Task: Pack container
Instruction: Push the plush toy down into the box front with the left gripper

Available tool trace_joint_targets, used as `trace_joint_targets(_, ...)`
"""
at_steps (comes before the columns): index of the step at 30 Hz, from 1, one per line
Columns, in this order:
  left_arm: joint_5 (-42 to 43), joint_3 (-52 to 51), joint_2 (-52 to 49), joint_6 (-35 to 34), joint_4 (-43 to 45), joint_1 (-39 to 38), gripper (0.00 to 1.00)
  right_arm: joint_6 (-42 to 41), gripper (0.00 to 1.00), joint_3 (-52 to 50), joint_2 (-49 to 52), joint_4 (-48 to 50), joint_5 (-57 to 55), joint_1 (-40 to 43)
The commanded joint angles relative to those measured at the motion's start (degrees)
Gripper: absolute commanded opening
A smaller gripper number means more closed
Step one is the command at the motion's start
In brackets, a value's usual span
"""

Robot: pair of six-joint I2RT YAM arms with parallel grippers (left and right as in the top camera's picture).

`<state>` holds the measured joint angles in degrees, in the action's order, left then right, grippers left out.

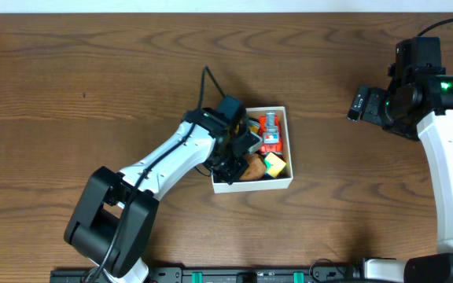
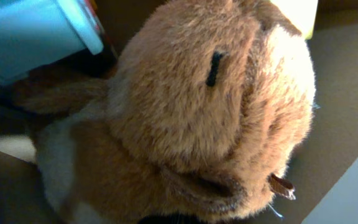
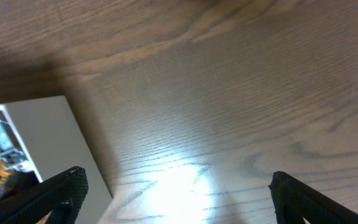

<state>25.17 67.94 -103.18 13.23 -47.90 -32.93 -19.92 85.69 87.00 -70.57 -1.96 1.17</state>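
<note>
We see the container (image 1: 283,114) lying on the wooden table (image 1: 93,79), near the middle of it. It is a shallow square box with white walls, and toys are already inside. An orange and red toy (image 1: 270,132) lies along its far right side, and a yellow-green block (image 1: 274,163) sits in its near right corner. A brown plush toy (image 1: 254,168) lies along its near wall, just left of the block.

The left gripper (image 1: 237,163) reaches down into the left half of the container, right over the plush toy. In the left wrist view the plush toy (image 2: 216,112) fills almost the whole frame, with its brown fur and a black stitched mark pressed close to the camera. A pale blue thing (image 2: 30,31) shows at the upper left, and the container's tan floor shows at the right. The jaws are clenched fully together. We cannot tell whether they pinch the fur or only press against it, because the fingertips are hidden.

The right gripper (image 1: 357,104) hangs well to the right of the container, above bare table. Its two black fingers (image 3: 64,190) are spread wide, with nothing between them and nothing touched. In the right wrist view the container's white outer wall (image 3: 48,137) stands off to the left.
</note>
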Motion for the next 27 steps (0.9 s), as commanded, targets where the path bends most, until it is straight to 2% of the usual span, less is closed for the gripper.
trace_joint_targets(1,-6.1,-4.5,-5.0,-1.3,-0.7,0.9,0.06,0.9,0.97,0.0,-0.6,0.1,-0.6,0.3)
trace_joint_targets(9,-6.1,-2.1,-3.1,-1.3,-1.2,-1.6,0.06,0.9,0.97,0.0,-0.6,0.1,-0.6,0.3)
trace_joint_targets(21,-6.4,0.6,13.8,-1.3,-1.4,-1.9,0.06,0.9,0.97,0.0,-0.6,0.7,-0.6,0.3)
trace_joint_targets(23,-7.8,0.6,15.9,-1.3,-1.3,-1.9,0.06,0.9,0.97,0.0,-0.6,0.9,-0.6,0.3)
trace_joint_targets(27,-16.4,0.6,19.1,-1.4,-0.8,-1.7,0.06,1.6,0.97,0.0,-0.6,1.1,-0.7,0.3)
